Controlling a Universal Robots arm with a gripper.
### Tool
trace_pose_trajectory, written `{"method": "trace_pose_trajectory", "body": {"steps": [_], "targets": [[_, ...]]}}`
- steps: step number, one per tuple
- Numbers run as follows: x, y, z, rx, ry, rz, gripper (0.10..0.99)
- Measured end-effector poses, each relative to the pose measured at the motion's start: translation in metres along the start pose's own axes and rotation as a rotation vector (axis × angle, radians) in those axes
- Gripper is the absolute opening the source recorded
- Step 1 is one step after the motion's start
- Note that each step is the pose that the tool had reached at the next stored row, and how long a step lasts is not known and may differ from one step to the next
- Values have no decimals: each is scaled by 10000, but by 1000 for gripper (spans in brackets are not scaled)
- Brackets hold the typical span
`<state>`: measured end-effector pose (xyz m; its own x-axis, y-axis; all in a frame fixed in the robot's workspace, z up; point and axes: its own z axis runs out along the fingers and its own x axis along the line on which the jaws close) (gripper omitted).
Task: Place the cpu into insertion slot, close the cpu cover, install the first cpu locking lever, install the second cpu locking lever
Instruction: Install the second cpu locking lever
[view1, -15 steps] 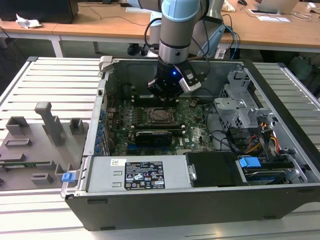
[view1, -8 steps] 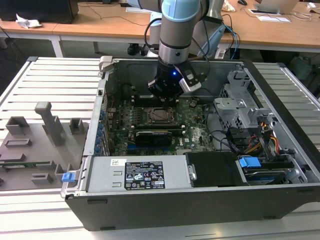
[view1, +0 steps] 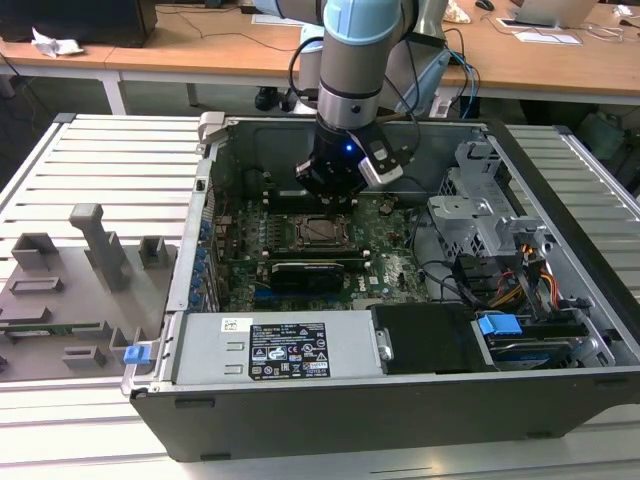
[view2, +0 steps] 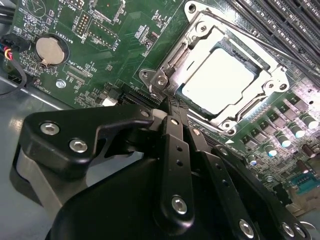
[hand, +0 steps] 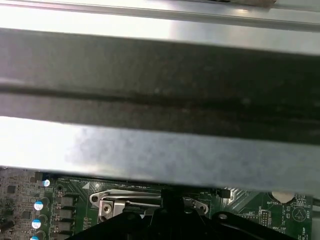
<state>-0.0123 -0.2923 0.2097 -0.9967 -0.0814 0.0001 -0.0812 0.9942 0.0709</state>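
The arm stands upright at twelve o'clock of the cpu (seated under its cover), gripper fingers pressed together.

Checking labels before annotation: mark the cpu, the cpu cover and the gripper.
cpu (view2: 215, 80), second wrist view, middle of its silver-grey top.
cpu cover (view2: 265, 65), second wrist view, frame edge beside the chip.
gripper (view2: 170, 102), second wrist view, at its fingertips beside the cover's corner.

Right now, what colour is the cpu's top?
Dull silver-grey, clearest in the second wrist view: the cpu sits framed by the cpu cover.
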Motion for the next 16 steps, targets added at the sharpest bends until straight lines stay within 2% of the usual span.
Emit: {"method": "trace_pose_trajectory", "body": {"steps": [4, 12, 16], "targets": [[-1, 2, -43, 20, 2, -2, 106], [0, 14, -211, 194, 17, 0, 106], [2, -3, -218, 208, 17, 2, 106]]}}
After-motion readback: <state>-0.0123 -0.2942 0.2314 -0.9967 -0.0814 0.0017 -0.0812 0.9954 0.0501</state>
